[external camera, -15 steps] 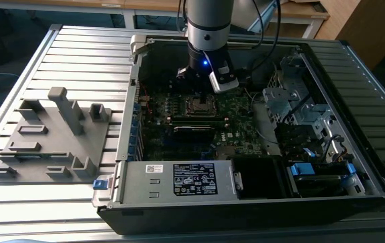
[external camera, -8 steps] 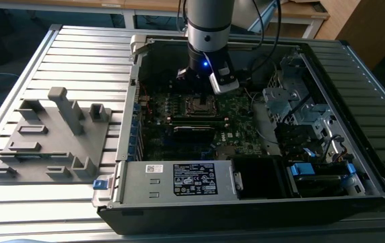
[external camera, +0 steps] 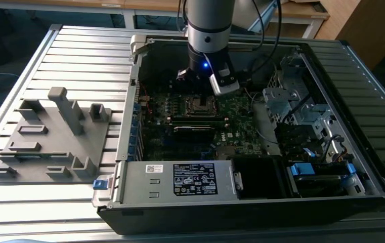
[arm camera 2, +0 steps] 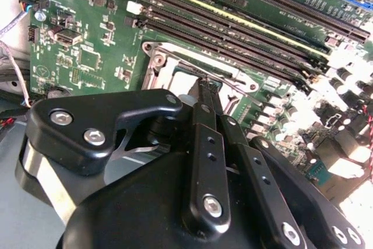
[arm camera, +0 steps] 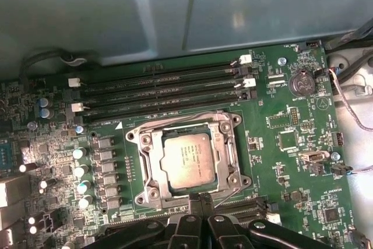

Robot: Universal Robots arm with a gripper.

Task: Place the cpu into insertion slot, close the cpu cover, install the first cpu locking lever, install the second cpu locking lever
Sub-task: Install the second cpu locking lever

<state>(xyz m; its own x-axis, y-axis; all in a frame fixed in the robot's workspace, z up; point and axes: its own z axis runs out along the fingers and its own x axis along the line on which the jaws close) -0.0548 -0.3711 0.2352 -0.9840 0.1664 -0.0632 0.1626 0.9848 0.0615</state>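
The cpu [arm camera: 187,159] sits flat in its socket, silver top up, and the cpu cover [arm camera: 186,127] frames it on all sides with its window showing the chip. In the first wrist view the cover looks lowered over the chip rather than standing up on its hinge, though whether it is fully pressed flat is hard to say. Right at the near edge of the socket is the gripper [arm camera: 201,202], its black fingers [arm camera 2: 205,106] drawn together into a narrow point, nothing visibly held between them, the tip right by the socket's edge. That reads as lever work: a thin wire lever [arm camera: 228,195] runs along the socket edge close beside the tip. To do this well, my judgement is the closed tip should bear squarely on the lever's end, so it cannot skid onto the board, and push it under its catch. Beyond the socket lie the memory slots [arm camera: 163,94], empty and parallel. Farther out, the exterior view shows the arm [external camera: 209,30] reaching down into the open computer case [external camera: 178,182].
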